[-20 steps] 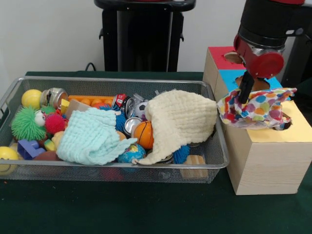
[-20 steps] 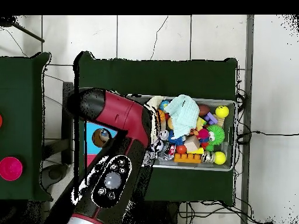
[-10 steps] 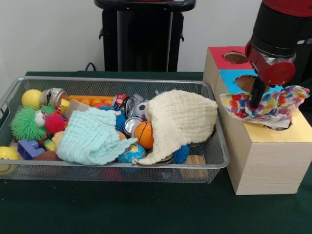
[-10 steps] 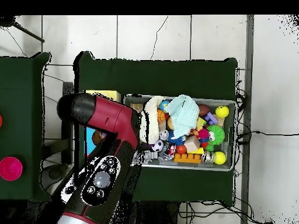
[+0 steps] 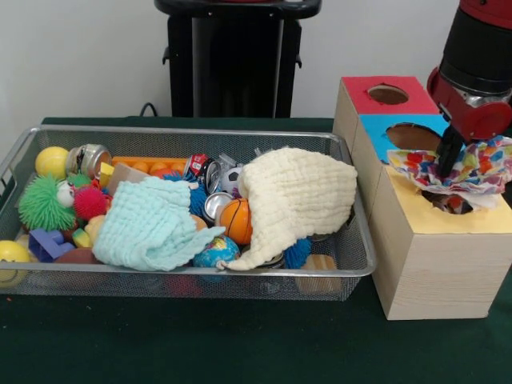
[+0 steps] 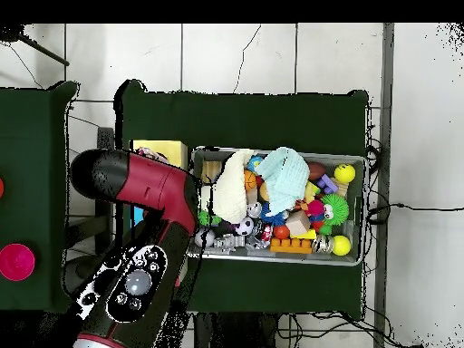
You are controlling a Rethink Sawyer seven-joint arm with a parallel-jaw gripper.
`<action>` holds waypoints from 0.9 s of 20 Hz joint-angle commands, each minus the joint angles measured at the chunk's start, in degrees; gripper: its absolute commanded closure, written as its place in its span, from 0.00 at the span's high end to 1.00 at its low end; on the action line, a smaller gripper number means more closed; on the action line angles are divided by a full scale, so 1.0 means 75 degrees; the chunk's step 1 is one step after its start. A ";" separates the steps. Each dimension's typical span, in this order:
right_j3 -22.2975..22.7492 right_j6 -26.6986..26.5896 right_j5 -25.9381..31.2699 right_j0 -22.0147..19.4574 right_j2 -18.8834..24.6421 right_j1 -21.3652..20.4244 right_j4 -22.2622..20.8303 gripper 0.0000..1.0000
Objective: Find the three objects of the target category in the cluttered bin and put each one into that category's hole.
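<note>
placing step in hand: cloth is the target category by the look of it. wire mesh bin (image 5: pixel 192 272) on the green desk (image 5: pixel 200 344) is packed with hard balls, cans and blocks, plus a cream waffle cloth (image 5: pixel 296 196) and a mint waffle cloth (image 5: pixel 148 224), both soft and crumpled. wooden sorting box (image 5: pixel 436 264) has round holes in red, blue and yellow tops. gripper (image 5: pixel 448 164) jaws clenched on the spotted cloth (image 5: pixel 472 164), limp, draped over the yellow hole. next: release so it drops, maybe push it in.
</note>
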 commanded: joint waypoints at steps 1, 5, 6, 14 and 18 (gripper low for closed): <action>-0.0038 0.2349 0.0150 -0.0187 0.0829 0.0478 0.0503 0.00; -0.0123 0.2159 -0.0115 -0.0237 0.0805 0.0719 0.0502 0.00; -0.0015 0.1954 -0.0299 -0.0311 0.0909 0.0701 0.0544 0.00; 0.0369 0.0904 -0.1886 -0.0731 0.1497 0.1054 0.0570 0.00; -0.0193 0.1192 -0.2463 -0.0711 0.1439 0.1699 0.0486 0.00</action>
